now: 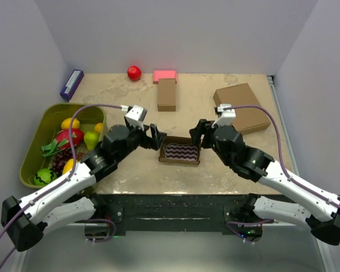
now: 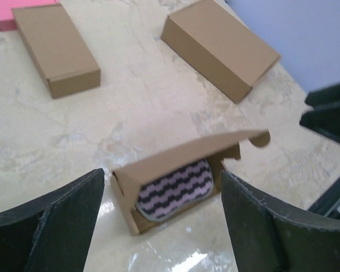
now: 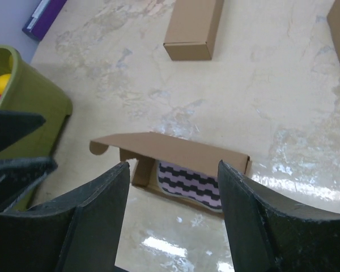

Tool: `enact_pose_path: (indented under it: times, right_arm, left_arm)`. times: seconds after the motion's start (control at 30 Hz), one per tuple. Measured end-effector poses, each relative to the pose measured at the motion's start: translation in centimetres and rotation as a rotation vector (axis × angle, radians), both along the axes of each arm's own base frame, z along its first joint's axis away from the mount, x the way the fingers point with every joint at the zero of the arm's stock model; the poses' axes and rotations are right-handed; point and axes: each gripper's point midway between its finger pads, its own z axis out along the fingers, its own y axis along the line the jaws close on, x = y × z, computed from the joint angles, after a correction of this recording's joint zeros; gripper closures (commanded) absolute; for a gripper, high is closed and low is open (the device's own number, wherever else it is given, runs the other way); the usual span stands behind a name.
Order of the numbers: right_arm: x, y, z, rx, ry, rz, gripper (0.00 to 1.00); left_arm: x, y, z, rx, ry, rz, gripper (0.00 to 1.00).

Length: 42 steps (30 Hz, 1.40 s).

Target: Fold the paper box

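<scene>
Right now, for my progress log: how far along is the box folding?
Done: the paper box has its walls up, a striped item inside. In hand: nothing; both arms' jaws stand open beside it. Left: closing the raised lid, tucking its tab.

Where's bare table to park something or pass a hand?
Bare: between the narrow brown box and the large brown box; also between the green tray and the narrow brown box. Crowded: around the paper box, flanked by the left end effector and right end effector.
</scene>
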Motion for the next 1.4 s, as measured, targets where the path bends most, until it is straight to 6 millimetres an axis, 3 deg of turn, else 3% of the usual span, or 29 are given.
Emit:
enact_pose_path:
  times: [0.13, 0.47, 0.73, 1.03, 1.4]
  right_arm:
    - [1.5, 1.9, 0.0, -0.022, 0.001, 0.005, 0.4]
    - [4.6, 5.8, -4.9, -0.152, 0.076, 0.019, 0.41]
    - [4.2, 6.4, -7.1, -0.143, 0.113, 0.043, 0.42]
    - [2.4, 5.7, -11.8, -0.147, 0.219, 0.059, 0.43]
    - [1.8, 5.5, -13.1, -0.131, 0.254, 0.049, 0.43]
  left_arm:
    - [3.8, 0.0, 1.1, -0.005, 0.016, 0.04, 0.14]
    - [6.8, -1.6, -5.1, 0.095, 0.155, 0.035, 0.17]
    - [6.5, -1.3, -7.2, 0.114, 0.177, 0.038, 0.17]
    - [4.7, 0.0, -12.1, 0.165, 0.256, 0.042, 0.18]
    - [4.1, 0.4, -13.6, 0.161, 0.28, 0.049, 0.19]
